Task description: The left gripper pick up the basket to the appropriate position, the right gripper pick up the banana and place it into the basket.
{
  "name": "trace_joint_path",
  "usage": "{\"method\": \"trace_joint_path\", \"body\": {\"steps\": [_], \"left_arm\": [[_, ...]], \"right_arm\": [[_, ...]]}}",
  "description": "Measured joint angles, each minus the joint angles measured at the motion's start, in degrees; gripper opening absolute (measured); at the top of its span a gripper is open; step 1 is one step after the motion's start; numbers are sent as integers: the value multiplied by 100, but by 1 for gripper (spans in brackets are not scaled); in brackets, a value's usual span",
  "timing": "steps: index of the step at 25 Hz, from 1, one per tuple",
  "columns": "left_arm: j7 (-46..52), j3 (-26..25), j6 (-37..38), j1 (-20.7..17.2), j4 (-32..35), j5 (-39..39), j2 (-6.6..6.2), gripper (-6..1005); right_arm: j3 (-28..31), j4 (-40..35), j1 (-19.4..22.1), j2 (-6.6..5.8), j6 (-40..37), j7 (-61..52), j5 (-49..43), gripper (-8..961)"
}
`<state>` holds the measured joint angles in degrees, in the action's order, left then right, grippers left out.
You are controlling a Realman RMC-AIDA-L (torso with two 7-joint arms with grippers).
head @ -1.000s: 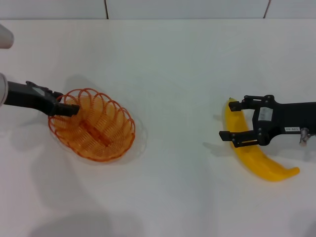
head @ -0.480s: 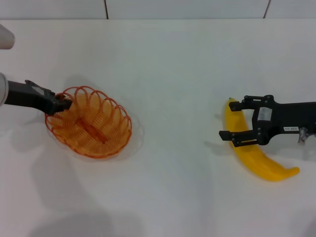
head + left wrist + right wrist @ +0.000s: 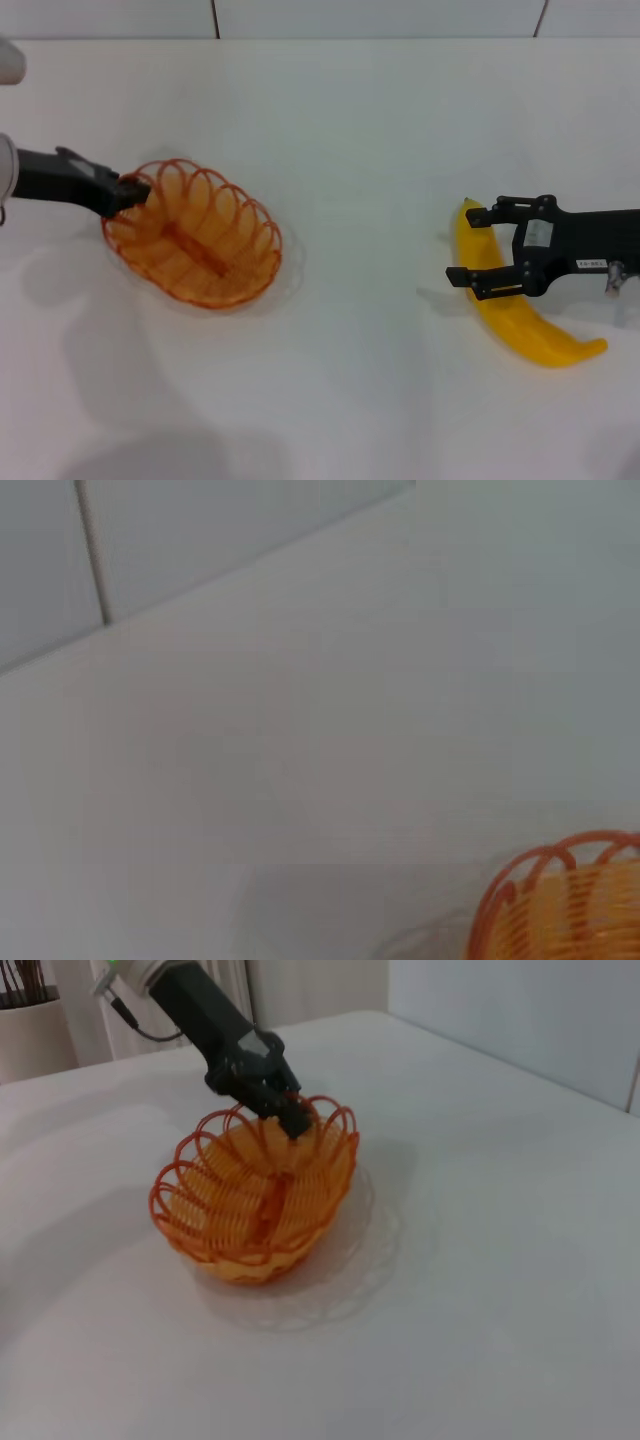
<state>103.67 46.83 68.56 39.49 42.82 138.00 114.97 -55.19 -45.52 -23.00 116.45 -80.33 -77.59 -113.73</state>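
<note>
One basket [image 3: 195,235], one banana [image 3: 515,305] and two grippers share a white counter [image 3: 350,130].

The basket is a shallow oval of orange wire with a looped rim. It sits toward the left edge of the counter, about midway between the far and near edges. The left gripper [image 3: 128,190] comes in from the left edge and its black fingers are pinched on the rim at the basket's left end. The right wrist view shows the same grip from the other side: the fingertips are closed on one of the rim loops, and the basket is tilted, with the held end higher than the other. Whether the low end touches the counter cannot be told. The left wrist view catches only a piece of the rim against the counter.

The banana lies flat near the right edge, well apart from the basket. It is bright yellow and curved, with one end pointing to the far edge and the other to the near right corner. The right gripper [image 3: 478,248] reaches in from the right edge and hangs over the banana's far half. Its fingers are spread wide, one near the far tip and one across the middle, and they hold nothing.

A small white label sits on the right gripper's wrist, and a second strip lies farther back on the arm; the print on both is too small to read.
</note>
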Motion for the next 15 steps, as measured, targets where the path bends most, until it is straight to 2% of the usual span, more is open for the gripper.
{"method": "trace_joint_path", "body": {"steps": [15], "left_arm": [[-667,1,43,91,-37,-902,122,78]], "right_arm": [[0,8,-20,8,9,7,0,890]]}}
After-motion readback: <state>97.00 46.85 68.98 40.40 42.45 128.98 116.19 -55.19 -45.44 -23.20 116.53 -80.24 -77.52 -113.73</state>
